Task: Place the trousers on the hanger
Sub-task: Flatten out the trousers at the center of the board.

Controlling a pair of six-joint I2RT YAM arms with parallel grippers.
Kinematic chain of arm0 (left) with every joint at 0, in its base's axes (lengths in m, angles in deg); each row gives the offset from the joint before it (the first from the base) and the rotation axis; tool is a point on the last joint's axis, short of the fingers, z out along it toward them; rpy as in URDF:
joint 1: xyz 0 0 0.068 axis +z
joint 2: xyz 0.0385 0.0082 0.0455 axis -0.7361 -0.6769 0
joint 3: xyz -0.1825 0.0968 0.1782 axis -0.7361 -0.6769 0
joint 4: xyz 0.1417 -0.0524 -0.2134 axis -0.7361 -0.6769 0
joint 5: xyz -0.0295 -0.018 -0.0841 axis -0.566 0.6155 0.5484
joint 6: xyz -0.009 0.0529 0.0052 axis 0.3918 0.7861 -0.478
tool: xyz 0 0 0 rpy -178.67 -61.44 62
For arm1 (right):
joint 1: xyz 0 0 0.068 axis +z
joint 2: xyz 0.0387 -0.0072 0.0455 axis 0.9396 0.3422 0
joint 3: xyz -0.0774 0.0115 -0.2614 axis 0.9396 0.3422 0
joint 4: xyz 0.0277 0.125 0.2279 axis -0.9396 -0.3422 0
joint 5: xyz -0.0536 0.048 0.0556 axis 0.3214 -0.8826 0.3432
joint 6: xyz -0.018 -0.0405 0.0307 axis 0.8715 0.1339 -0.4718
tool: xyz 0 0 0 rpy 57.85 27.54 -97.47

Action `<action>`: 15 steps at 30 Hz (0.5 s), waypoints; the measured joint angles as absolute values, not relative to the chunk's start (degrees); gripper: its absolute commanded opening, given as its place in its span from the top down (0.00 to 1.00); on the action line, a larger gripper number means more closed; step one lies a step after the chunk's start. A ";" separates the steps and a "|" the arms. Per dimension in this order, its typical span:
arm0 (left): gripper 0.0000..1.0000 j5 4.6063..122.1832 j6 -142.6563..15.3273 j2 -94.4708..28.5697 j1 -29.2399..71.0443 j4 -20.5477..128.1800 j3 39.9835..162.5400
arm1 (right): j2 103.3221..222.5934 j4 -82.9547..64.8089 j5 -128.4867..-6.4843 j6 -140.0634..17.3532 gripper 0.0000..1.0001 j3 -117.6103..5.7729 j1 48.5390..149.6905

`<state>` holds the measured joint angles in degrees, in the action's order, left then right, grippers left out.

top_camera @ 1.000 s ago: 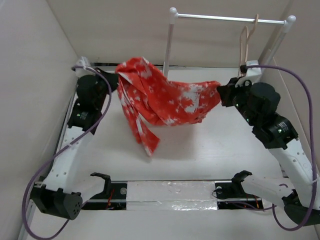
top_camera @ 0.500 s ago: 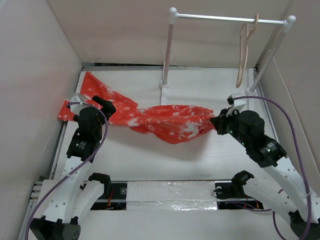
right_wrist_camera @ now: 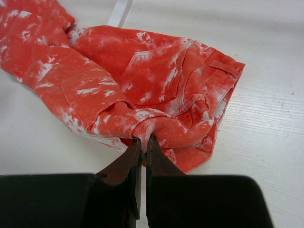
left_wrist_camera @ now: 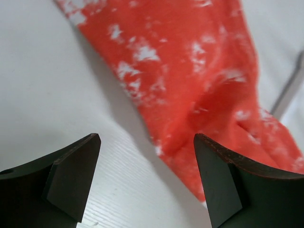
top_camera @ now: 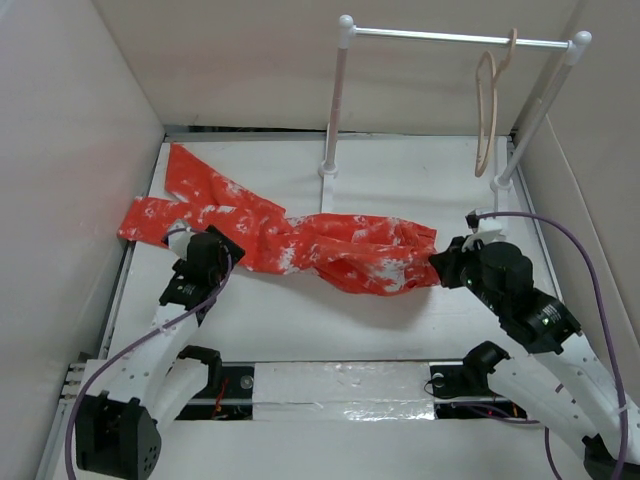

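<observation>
Soft speckled trousers [top_camera: 330, 250] sprawl across the table [top_camera: 400, 330], a bunched fold clamped in the right end effector [right_wrist_camera: 142, 145]. The left end effector [left_wrist_camera: 147, 164], spread apart, hides part. The thin hanger [top_camera: 486, 110] hangs far right.

In the top view, lost against the black of its own arm at centre left: the tips of the left gripper [top_camera: 222, 245] and the strip of the trousers [top_camera: 330, 250] beneath; at upper right, too thin and edge-on to tell how the hanger [top_camera: 486, 110] hooks over the rail [top_camera: 455, 38]. In the left wrist view, cut off by the top and right edges: the trousers; by the bottom edge: both fingers [left_wrist_camera: 71, 175]. In the right wrist view, buried between the closed jaws of the right gripper [right_wrist_camera: 142, 140]: the pinched fold.
</observation>
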<state>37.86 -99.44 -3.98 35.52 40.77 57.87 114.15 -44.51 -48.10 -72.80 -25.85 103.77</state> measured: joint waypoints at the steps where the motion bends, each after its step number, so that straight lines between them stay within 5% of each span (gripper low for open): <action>1: 0.23 36.98 -100.31 -5.23 35.54 40.84 56.82 | 114.15 -44.51 -48.01 -73.00 1.00 -25.80 103.83; 11: 0.24 37.62 -104.75 -19.32 44.20 50.50 54.13 | 114.06 -44.18 -48.10 -73.39 1.00 -25.78 103.83; 13: 0.32 38.25 -104.88 -22.03 45.45 52.97 54.13 | 114.08 -43.83 -48.31 -73.37 1.00 -25.54 103.83; 15: 0.57 39.10 -105.23 -24.46 45.99 55.44 54.13 | 114.17 -43.81 -48.71 -73.37 1.00 -25.34 103.83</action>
<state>39.10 -105.23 -24.46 45.99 55.44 54.13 114.17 -43.81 -48.71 -73.37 -25.34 103.83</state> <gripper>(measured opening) 0.574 0.048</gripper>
